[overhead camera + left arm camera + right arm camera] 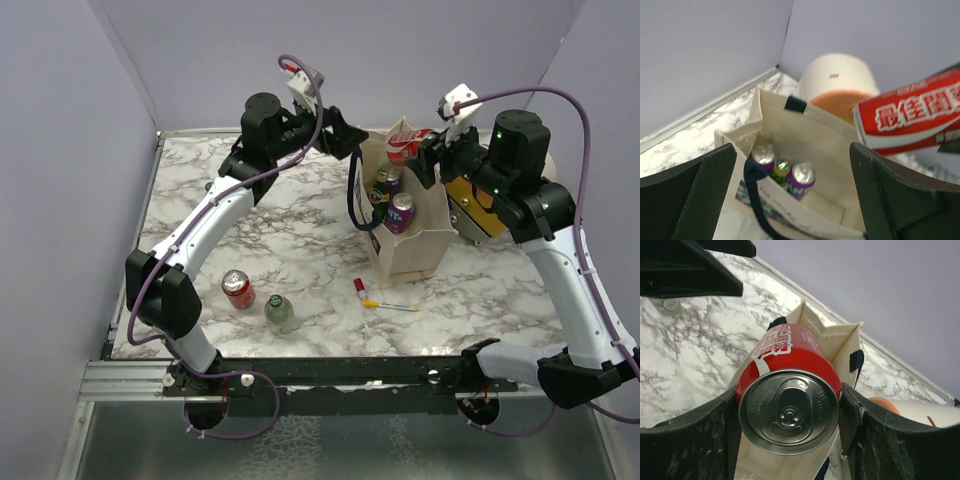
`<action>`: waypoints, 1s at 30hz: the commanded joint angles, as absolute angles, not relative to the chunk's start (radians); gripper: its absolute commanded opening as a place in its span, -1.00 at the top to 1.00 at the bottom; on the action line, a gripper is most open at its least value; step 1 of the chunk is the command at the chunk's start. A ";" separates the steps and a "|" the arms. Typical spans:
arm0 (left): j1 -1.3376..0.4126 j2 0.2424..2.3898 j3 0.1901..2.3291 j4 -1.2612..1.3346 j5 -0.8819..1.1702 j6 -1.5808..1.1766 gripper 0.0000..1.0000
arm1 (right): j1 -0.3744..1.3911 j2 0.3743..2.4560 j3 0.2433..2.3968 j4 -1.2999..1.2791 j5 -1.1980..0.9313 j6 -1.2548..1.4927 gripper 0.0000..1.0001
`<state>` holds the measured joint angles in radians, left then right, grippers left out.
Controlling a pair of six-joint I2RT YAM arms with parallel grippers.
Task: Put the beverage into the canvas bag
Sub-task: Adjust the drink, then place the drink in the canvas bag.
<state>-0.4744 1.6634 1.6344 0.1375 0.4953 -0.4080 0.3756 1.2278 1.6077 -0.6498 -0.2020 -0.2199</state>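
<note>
The beige canvas bag (415, 250) stands upright right of the table's middle, its mouth open. Inside it stand two purple cans (803, 173) and a green bottle (781, 166). My right gripper (424, 150) is shut on a red beverage can (407, 143), held on its side just above the bag's far rim. In the right wrist view the can (790, 390) fills the space between the fingers, with the bag (842, 340) below. My left gripper (345, 138) is open and empty at the bag's far left corner. Its view shows the bag's inside (815, 132), the navy handle (756, 197) and the can (912, 117).
A second red can (238, 289) and a green bottle (279, 311) stand at the front left. A marker (388, 304) and a small red-capped tube (359, 288) lie in front of the bag. A cream-and-orange cylinder (837, 82) is to the right of the bag. Grey walls enclose the table.
</note>
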 commanded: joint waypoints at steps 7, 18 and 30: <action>-0.524 1.506 1.379 -0.027 0.803 0.398 -0.98 | 0.344 1.204 1.544 -0.688 -0.153 -0.191 0.82; -0.615 1.594 1.533 -0.345 0.929 0.855 -0.96 | 0.320 1.273 1.485 -0.725 -0.222 -0.134 0.83; -0.693 1.790 1.783 -0.778 0.993 1.160 -0.73 | 0.259 1.351 1.505 -0.752 -0.309 -0.123 0.82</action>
